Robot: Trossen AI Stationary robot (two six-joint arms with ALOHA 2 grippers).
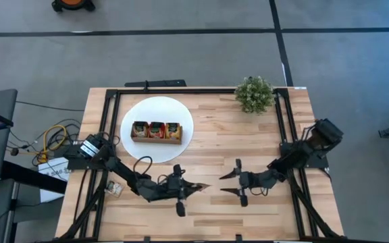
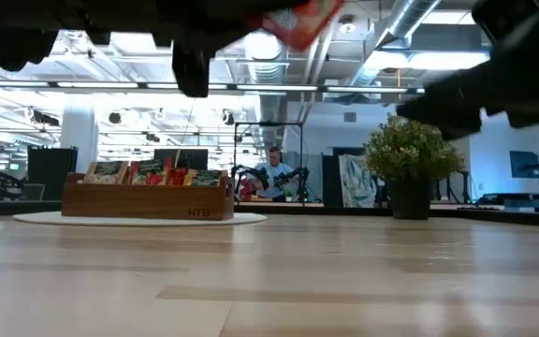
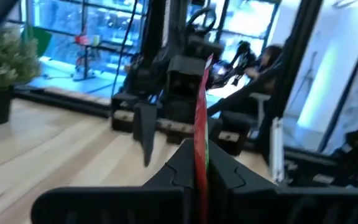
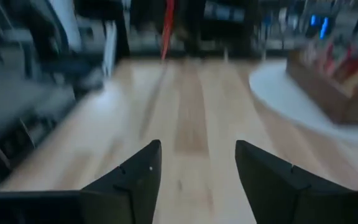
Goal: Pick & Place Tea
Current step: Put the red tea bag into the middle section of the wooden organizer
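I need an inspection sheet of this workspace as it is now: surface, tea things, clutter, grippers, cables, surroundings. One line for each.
Surface: light wooden table inside a black frame.
Job's things: wooden tray holding tea sachets, standing on the white disc; one red sachet held edge-up, above the table.
Clutter: potted plant at the far edge.
Grippers: left gripper shut on the red sachet, near the table's middle front; right gripper open, empty, facing it.
Cables: yellow and black cables on the floor beside the left arm's base.
Surroundings: grey floor; a person seated far behind the table.
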